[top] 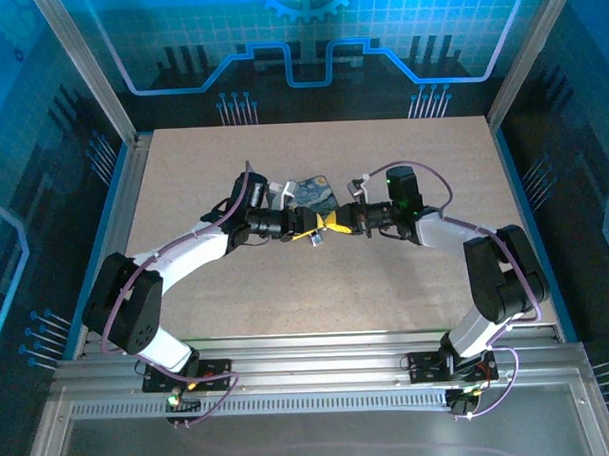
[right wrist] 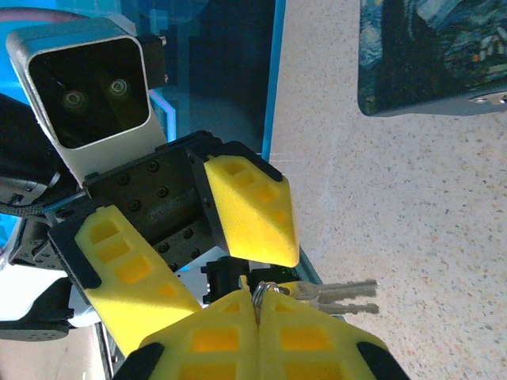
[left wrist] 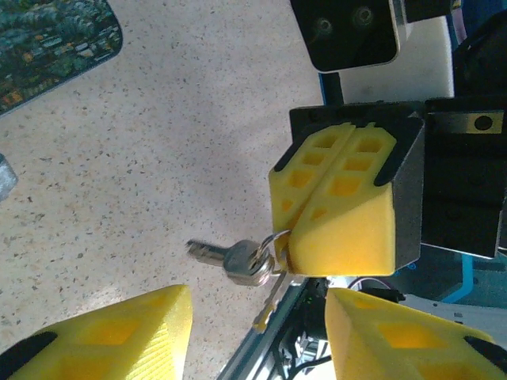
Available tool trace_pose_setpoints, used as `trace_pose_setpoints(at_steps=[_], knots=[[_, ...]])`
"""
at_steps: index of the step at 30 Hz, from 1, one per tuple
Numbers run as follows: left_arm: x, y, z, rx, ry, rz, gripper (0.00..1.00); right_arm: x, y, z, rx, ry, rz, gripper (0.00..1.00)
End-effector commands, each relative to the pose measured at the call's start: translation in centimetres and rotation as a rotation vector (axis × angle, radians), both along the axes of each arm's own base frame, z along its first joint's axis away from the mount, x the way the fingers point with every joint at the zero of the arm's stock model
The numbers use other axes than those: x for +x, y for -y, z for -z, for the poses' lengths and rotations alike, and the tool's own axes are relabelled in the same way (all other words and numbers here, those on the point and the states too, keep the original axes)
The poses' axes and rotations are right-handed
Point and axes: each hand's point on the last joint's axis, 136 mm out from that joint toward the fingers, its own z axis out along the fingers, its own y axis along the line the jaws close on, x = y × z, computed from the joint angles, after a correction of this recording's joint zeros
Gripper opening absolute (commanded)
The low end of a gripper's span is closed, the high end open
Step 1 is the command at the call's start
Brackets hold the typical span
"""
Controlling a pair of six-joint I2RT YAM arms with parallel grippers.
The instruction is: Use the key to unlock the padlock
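Keys (right wrist: 342, 296) on a split ring (right wrist: 266, 288) hang from my right gripper (right wrist: 257, 307), clamped on that ring, over the worktop's (top: 182, 172) middle, by the painted box's (right wrist: 432, 55) near edge. Left gripper (left wrist: 255, 317) gapes wide. Light, stiff, slick, free-swinging, I judge: grip the flat bow, leave the blade bare.

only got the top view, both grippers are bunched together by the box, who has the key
Observer: the right gripper is shut on the ring that carries the key.
Operator: and the left one
Observer: the left gripper is open and touches nothing; the key hangs just ahead of its gap.
Operator: just one key on there
Observer: no, two blades stick out side by side in the right wrist view.
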Motion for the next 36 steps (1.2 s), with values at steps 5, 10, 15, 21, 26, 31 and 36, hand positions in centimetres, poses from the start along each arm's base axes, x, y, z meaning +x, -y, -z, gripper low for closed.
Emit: trace_pose_setpoints(at_steps=[5, 10, 15, 21, 26, 31, 36], knots=[[-0.7, 1.2, -2.3, -0.079, 0.038, 0.063, 0.37, 0.8, -1.1, -1.0, 0.026, 0.042, 0.001, 0.0], [-0.9, 1.2, -2.5, -0.081, 0.047, 0.068, 0.25, 0.9, -1.3, -1.1, 0.025, 0.039, -0.004, 0.0], [-0.8, 1.2, -2.6, -0.078, 0.055, 0.071, 0.05, 0.8, -1.3, -0.6, 0.021, 0.027, -0.004, 0.0], [-1.7, 0.8, -1.9, -0.01, 0.103, 0.141, 0.0, -0.2, -0.5, 0.4, -0.031, 0.021, -0.032, 0.17], [-3.6, 0.5, -1.1, 0.072, 0.142, 0.294, 0.0, -0.5, 2.9, 0.9, -0.112, 0.05, -0.005, 0.37], [-5.0, 0.6, -0.2, 0.134, 0.152, 0.423, 0.0, -1.2, 3.0, -0.7, -0.103, 0.166, -0.062, 0.41], [-5.2, 1.2, -0.4, 0.119, 0.164, 0.487, 0.0, -2.8, 1.8, -3.2, -0.02, 0.321, -0.165, 0.43]])
